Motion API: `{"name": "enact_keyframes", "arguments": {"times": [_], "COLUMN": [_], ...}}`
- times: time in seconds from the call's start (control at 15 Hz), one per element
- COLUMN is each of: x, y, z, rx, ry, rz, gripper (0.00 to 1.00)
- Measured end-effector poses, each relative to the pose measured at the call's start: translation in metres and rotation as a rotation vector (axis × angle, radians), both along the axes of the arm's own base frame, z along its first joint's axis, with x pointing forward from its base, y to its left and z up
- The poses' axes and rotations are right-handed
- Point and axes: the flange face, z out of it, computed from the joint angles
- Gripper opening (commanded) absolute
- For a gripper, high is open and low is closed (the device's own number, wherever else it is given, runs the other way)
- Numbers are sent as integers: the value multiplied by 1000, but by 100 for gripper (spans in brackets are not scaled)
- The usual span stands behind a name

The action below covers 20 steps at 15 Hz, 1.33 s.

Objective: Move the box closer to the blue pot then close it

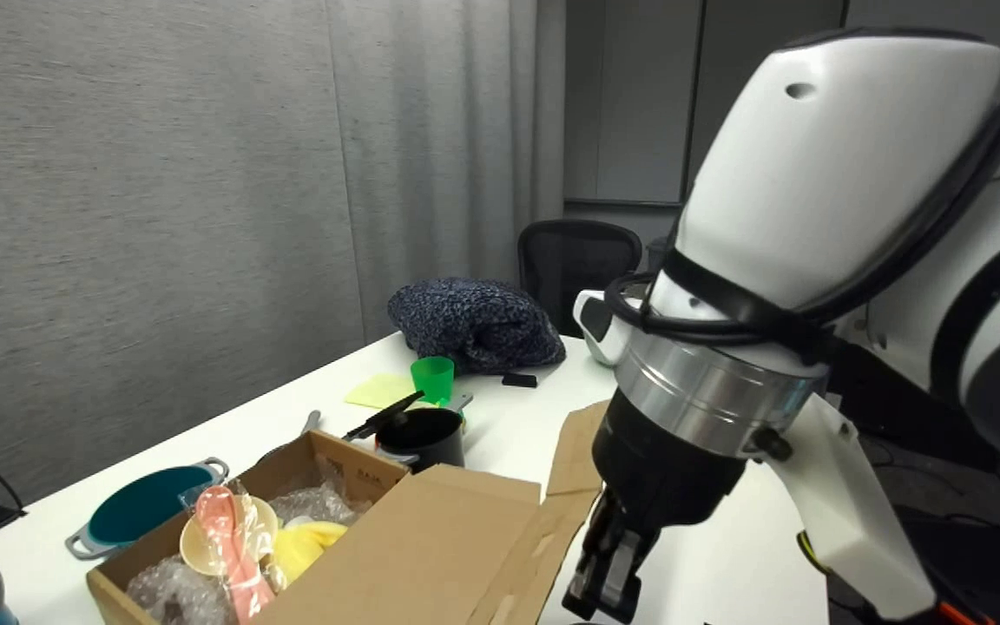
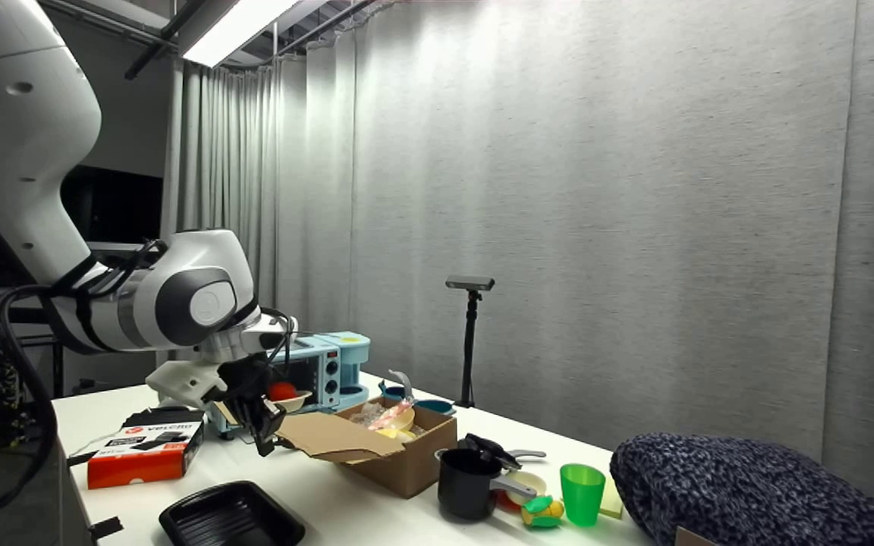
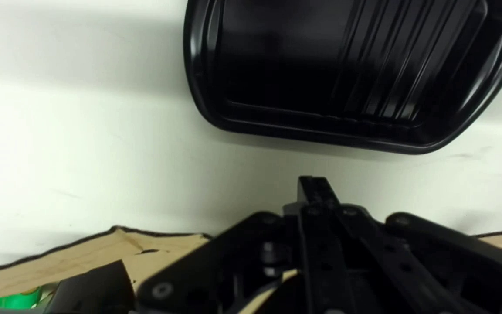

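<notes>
The brown cardboard box (image 1: 413, 547) stands open, with pink and yellow items inside; it also shows in an exterior view (image 2: 414, 462). Its long flap is folded outward toward my gripper, and a flap edge (image 3: 103, 253) shows low in the wrist view. A teal-blue pot with two grey side handles (image 1: 148, 508) stands close beside the box, on the curtain side. It is mostly hidden behind the box in an exterior view (image 2: 435, 407). My gripper (image 1: 601, 599) is shut and empty beside the flap's outer end; its fingertips (image 3: 316, 179) meet in the wrist view. Whether it touches the flap, I cannot tell.
A black tray (image 3: 351, 74) lies just past my fingertips. A Velcro carton (image 2: 141, 451) and a light blue oven (image 2: 331, 371) stand near the arm. A black pot (image 2: 467, 485) and a green cup (image 2: 583, 493) stand at the box's other side.
</notes>
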Motion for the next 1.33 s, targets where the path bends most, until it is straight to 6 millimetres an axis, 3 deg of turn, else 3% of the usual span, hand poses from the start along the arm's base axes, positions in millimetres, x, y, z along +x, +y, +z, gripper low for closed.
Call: {"name": "enact_keyframes", "arguments": {"times": [0.27, 0.87, 1.33], "x": [3, 17, 33], "y": [-7, -17, -21], "z": [10, 57, 74], "rx": [-30, -104, -167], "ry": [-126, -363, -470], "rz": [-16, -43, -47], "gripper": [0, 0, 0]}}
